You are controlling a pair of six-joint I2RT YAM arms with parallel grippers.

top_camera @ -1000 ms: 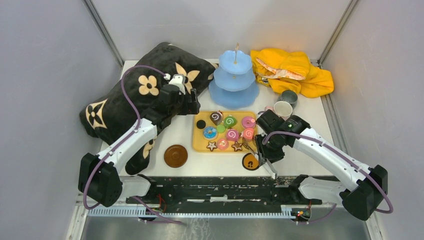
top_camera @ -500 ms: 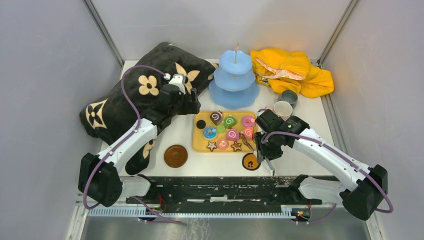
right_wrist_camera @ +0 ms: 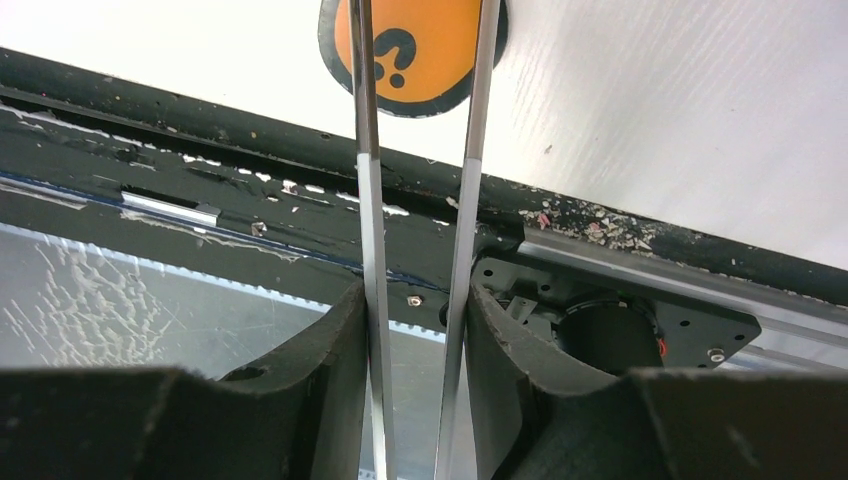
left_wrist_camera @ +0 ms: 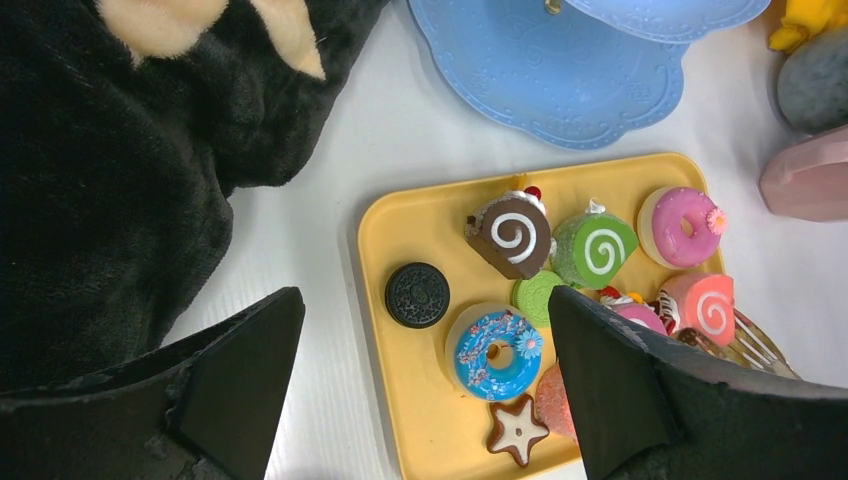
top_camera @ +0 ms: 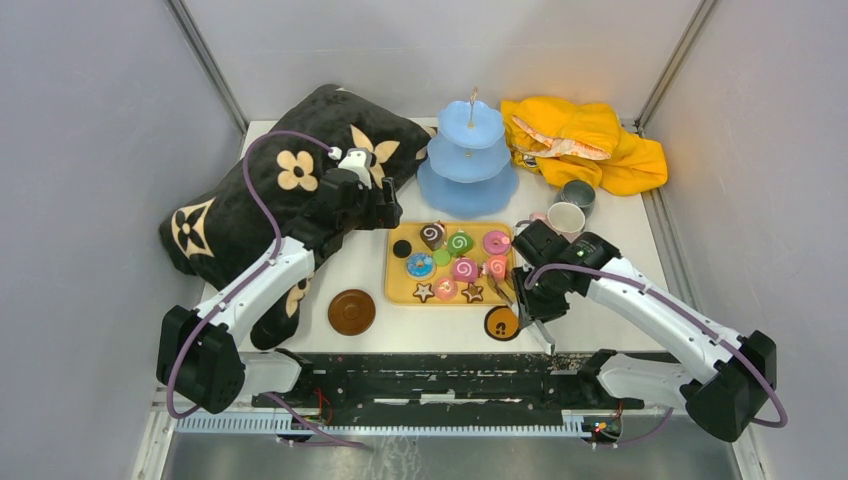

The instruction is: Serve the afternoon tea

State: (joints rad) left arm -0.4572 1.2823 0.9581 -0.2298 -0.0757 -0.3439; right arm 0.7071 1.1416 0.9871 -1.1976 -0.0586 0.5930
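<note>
Right hand [right_wrist_camera: 415, 330] clamped on metal tongs [right_wrist_camera: 365, 200], tips by yellow tray [left_wrist_camera: 375, 250] right edge. Left hand [left_wrist_camera: 430, 385] fingers apart, empty, above tray. Toy sweets [top_camera: 463, 268] all on tray; three-tier stand [top_camera: 468, 160] bare. Pink cup [top_camera: 566, 217], grey mug [top_camera: 577, 193] well apart from brown coaster [top_camera: 351, 311]. Judgement: serving barely begun.

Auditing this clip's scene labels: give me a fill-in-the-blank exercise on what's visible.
The right gripper is shut on thin metal tongs; the left gripper is ___.
The colour of the flat tray under the small toy sweets is ___.
The light-blue three-tier stand carries ___ sweets.
Missing: open; yellow; no.
</note>
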